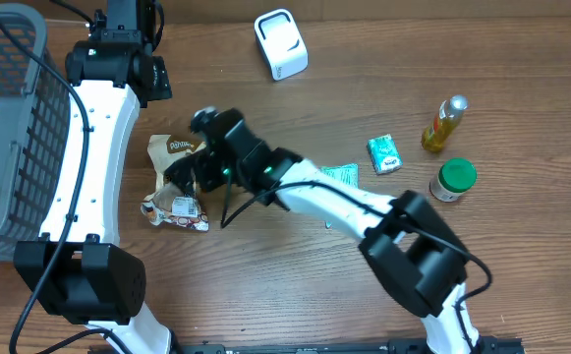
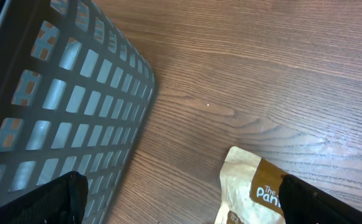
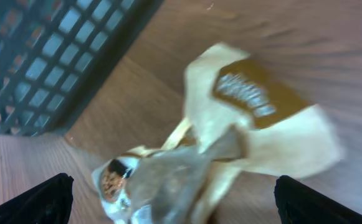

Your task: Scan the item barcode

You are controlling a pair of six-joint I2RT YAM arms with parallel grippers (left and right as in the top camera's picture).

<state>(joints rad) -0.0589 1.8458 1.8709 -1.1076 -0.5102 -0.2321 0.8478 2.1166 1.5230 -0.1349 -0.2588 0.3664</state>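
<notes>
The item is a crumpled cream snack bag [image 1: 174, 187] with a brown label, lying on the wooden table left of centre. My right gripper [image 1: 189, 173] hovers right over it, jaws open. In the right wrist view the bag [image 3: 243, 137] is blurred and fills the space ahead of the open right gripper [image 3: 181, 208], with nothing held. My left gripper [image 1: 155, 81] stands open farther back, near the basket. Its view shows the bag's top corner [image 2: 246, 186] beside the right fingertip [image 2: 330, 202]. A white scanner [image 1: 281, 43] stands at the back.
A grey mesh basket [image 1: 10, 118] takes up the left edge and appears as the basket [image 2: 62, 106] in the left wrist view. On the right lie a teal packet [image 1: 340, 174], a green box [image 1: 384, 153], a yellow bottle [image 1: 444, 123] and a green-lidded jar [image 1: 453, 180].
</notes>
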